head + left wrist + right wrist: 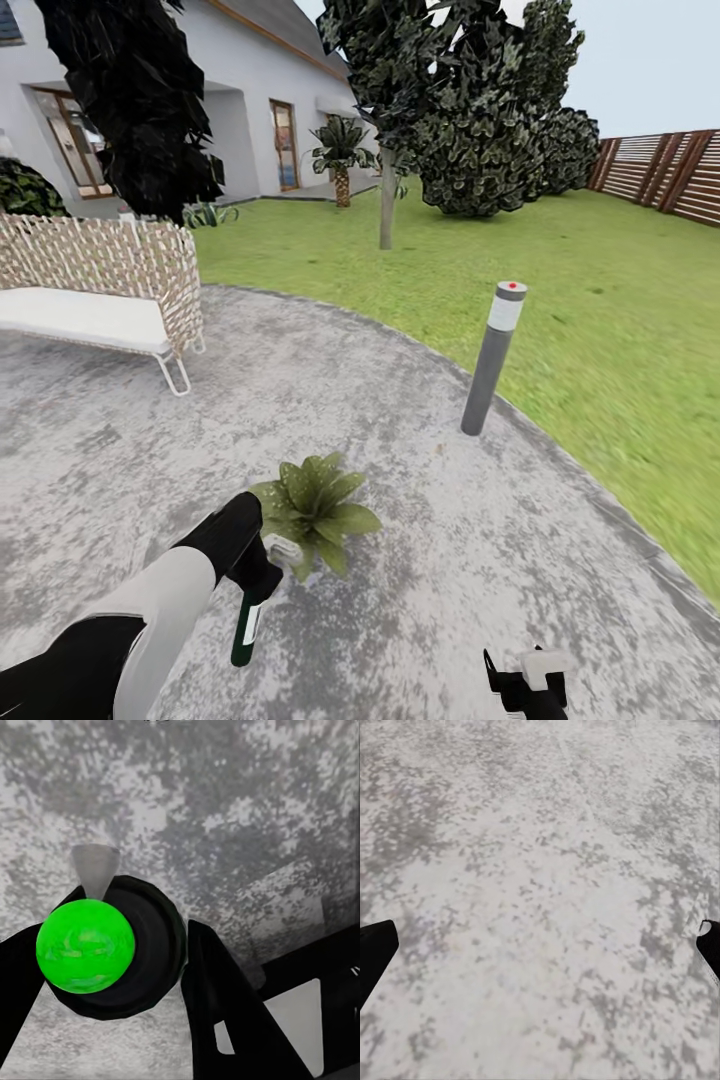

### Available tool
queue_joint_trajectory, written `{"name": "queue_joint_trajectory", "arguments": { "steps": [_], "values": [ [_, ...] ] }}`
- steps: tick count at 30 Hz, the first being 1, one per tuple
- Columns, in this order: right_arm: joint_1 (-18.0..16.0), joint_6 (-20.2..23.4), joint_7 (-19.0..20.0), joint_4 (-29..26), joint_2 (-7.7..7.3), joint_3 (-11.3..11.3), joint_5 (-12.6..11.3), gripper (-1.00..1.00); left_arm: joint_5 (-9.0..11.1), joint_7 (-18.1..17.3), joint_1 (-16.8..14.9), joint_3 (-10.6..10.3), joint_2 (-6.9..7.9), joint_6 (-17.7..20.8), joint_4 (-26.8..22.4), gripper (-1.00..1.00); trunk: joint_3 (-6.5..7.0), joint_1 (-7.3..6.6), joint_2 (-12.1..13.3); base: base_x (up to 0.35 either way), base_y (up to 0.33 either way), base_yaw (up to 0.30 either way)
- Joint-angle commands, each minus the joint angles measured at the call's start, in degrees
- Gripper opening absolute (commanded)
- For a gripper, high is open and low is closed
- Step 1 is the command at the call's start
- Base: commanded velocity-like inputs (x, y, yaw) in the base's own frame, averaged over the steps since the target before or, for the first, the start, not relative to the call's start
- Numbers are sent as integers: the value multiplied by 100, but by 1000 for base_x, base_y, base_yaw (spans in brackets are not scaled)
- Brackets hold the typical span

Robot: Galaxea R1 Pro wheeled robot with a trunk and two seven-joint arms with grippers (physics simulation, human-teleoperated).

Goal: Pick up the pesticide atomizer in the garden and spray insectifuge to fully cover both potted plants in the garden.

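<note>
Down at our left gripper (262, 580), the black fingers are clamped on the pesticide atomizer (246, 628), a slim dark-green bottle with a white label strip that hangs from the grip, its pale head (283, 550) up against the leaves. From the left wrist camera we see the atomizer (112, 945) end-on: a round black body with a glossy bright-green dome on it and a pale grey cone-shaped nozzle (94, 868) jutting out, one black finger (217, 997) pressed along each side.

Just beside the sprayer head, a potted plant (318, 508) spreads a low rosette of broad, pointed green leaves over the paving (420, 560), which is round-edged, grey and coarsely speckled. We cannot make out its pot under the leaves.

Our right gripper (527, 690) sits low in the head view, black with a white block; through its wrist camera the two dark fingertips (375, 952) stand wide apart at the frame edges, with only mottled grey stone between them.

Farther out, a smooth grey bollard light (492, 358) with a white band and red-dotted grey cap stands at the paving's rim. A woven wicker bench (105, 285) with a white cushion rests at the left, the lawn (600, 300) stretches green beyond, and a brown slatted fence (665, 172) closes the far right.
</note>
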Motion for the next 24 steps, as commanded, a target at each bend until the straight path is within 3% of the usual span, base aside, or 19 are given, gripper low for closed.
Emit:
{"name": "queue_joint_trajectory", "arguments": {
  "steps": [1,7,9,24],
  "values": [
    [-2,-18,8,3,0,-49,51,100,-61,-52,-2,2,0,20,-7,-100,-5,0,-2,55,-117,277],
    [-2,-18,8,3,0,-49,51,100,-65,-48,78,16,78,21,4,-100,-5,0,-2,12,-26,99],
    [-2,-17,8,3,0,-49,51,100,-58,-45,120,11,178,14,7,-100,-5,0,-2,0,-1,3],
    [-2,-18,8,3,0,-49,51,100,-72,-52,50,27,206,27,-85,-100,-5,0,-2,0,0,4]
  ]
}}
